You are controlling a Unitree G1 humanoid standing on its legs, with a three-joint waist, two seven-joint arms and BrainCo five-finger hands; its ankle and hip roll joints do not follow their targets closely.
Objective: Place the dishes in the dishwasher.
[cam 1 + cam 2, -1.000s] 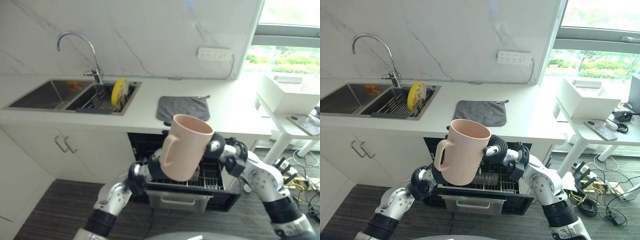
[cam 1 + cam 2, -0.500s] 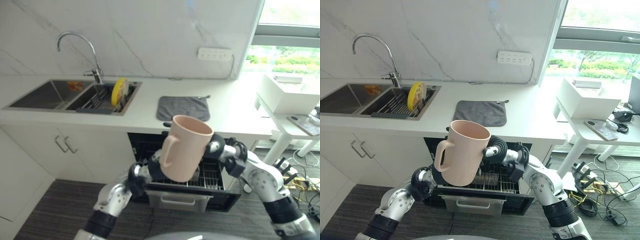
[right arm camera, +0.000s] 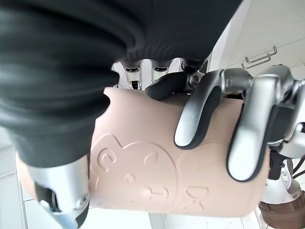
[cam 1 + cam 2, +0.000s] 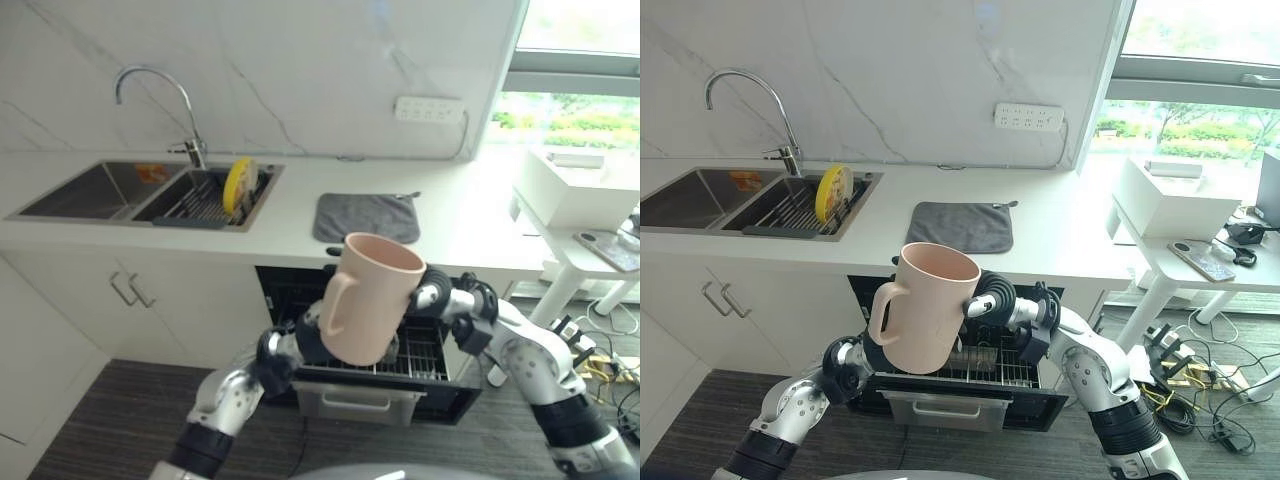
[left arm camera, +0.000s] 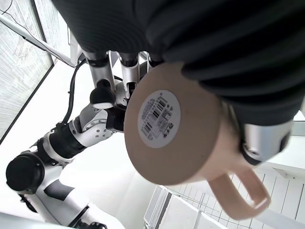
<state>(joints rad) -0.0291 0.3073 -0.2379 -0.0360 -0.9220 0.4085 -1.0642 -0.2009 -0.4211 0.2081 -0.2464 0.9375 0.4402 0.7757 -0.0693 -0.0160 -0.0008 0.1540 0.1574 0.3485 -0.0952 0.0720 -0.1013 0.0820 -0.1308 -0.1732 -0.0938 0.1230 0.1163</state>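
Note:
A pink mug (image 4: 365, 300) with a handle on its left side hangs upright over the pulled-out dishwasher rack (image 4: 425, 355). My left hand (image 4: 303, 338) grips its lower body from the left, fingers (image 3: 195, 119) curled over the wall and thumb (image 5: 262, 138) by the handle. The mug's base (image 5: 181, 129) carries a round barcode sticker. My right hand (image 4: 995, 295) is open at the mug's right side, with its thumb (image 3: 62, 191) by the embossed wall (image 3: 157, 176).
The open dishwasher sits under a white counter (image 4: 470, 235). On the counter lies a grey cloth (image 4: 367, 215). A yellow plate (image 4: 238, 182) stands in the sink's rack below a faucet (image 4: 150, 80). A white table (image 4: 590, 255) with a box (image 4: 575, 185) is at the right.
The mug stays where it was. My right forearm has shifted slightly to the right.

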